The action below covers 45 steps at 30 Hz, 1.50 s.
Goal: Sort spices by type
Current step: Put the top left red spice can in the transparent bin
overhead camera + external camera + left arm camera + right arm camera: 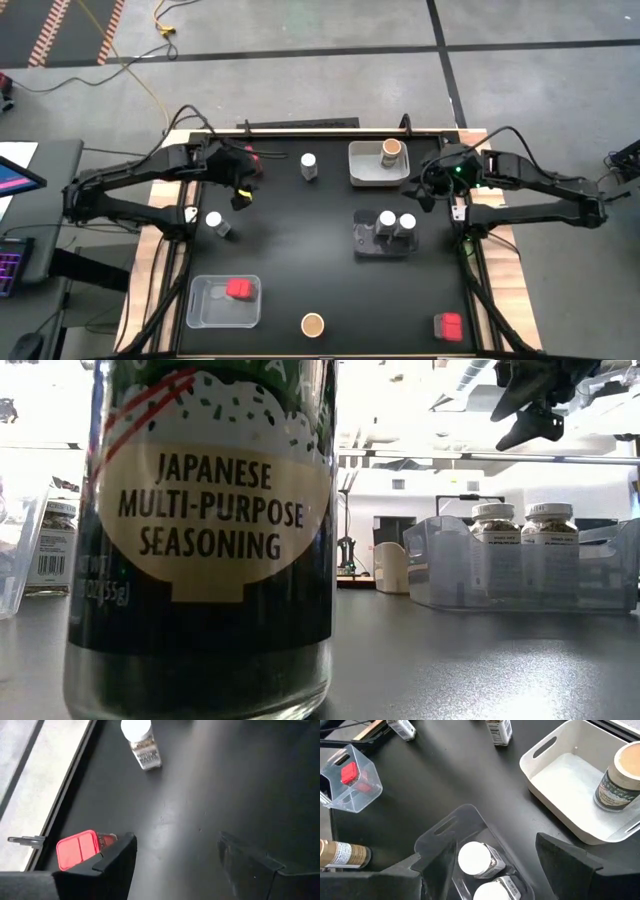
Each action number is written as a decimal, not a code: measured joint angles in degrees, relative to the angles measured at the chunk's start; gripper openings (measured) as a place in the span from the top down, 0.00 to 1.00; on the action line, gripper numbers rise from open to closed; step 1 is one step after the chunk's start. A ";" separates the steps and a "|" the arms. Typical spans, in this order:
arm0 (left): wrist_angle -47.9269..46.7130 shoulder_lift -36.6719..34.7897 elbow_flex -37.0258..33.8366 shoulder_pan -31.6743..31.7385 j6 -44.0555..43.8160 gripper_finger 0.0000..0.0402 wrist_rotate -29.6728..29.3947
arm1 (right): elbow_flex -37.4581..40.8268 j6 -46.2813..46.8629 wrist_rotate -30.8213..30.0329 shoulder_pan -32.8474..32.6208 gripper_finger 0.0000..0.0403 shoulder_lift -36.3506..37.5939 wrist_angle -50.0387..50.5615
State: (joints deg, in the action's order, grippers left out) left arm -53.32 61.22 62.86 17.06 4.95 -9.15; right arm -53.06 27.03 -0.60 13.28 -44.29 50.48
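Left claw [175, 862]: you are holding it open and empty above the mat, the red boxy plastic spice container [77, 849] lying just beside one finger.
Right claw [495, 865]: you are hovering it open over the clear plastic tray [445, 832] holding two white-lidded square glass jars [475, 859].

The clear tray [381, 246] with two jars [396, 222] standing in it side by side sits near the middle of the tabletop [300, 215]. Behind it, toward the far edge, a second tray [365, 166] holds one cork-topped jar [391, 153]. Left of that tray a lone jar [309, 166] stands. Well left of the clear tray is another jar [215, 223]. Toward the near edge, left of the clear tray, a bin [208, 305] holds a box [239, 290]; a cork-topped jar [313, 324] stands nearly in front, and a second box [448, 326] in front and right.
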 joint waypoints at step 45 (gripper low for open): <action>-16.74 26.91 18.13 41.11 -0.22 0.35 4.53 | 0.00 -1.57 0.06 0.00 0.26 0.04 0.07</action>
State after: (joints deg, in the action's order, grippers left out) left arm -70.06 88.14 80.99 58.17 4.74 -4.62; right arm -53.06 25.45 -0.54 13.28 -44.25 50.54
